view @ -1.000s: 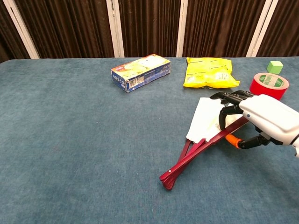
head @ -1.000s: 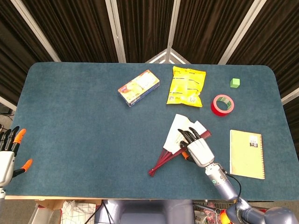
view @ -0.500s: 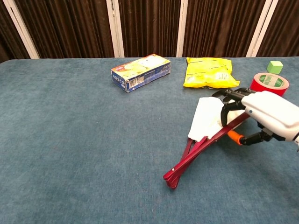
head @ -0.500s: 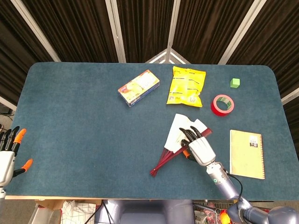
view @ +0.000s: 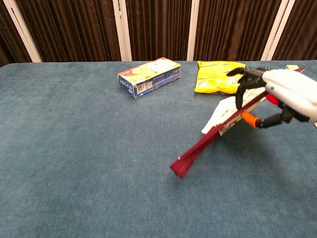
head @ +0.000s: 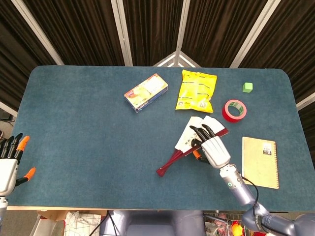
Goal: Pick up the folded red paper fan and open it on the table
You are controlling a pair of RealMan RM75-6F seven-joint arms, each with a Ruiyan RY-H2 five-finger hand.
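The red paper fan [head: 189,147] is held by the right hand [head: 212,149] over the right half of the surface [head: 88,142], in front of the yellow snack bag [head: 196,90]. Its long axis runs diagonally: the pivot end of the red sticks points toward the front-left, and the paper end points toward the rear-right. In the chest view the fan [view: 208,136] is tilted, with the pivot end low, near or at the cloth, and the paper end raised in the hand [view: 285,94]. The white paper leaf is partly spread beside the sticks, on their rear side.

The right hand holds the fan near its paper end, dark fingers [head: 202,132] curled over the sticks and the orange-tipped thumb below them. The left hand [head: 9,164] hangs off the front-left corner of the surface, fingers apart and holding nothing.

The surface is covered in dark blue-green cloth with rounded corners. On it lie a blue and yellow box [head: 146,92] at centre rear, a red tape roll [head: 234,110] just right of the fan, a green cube [head: 247,87] behind the tape roll, and a yellow spiral notebook [head: 260,162] at the right front. Dark brown pleated curtains with pale vertical frames [view: 119,29] stand behind the surface.
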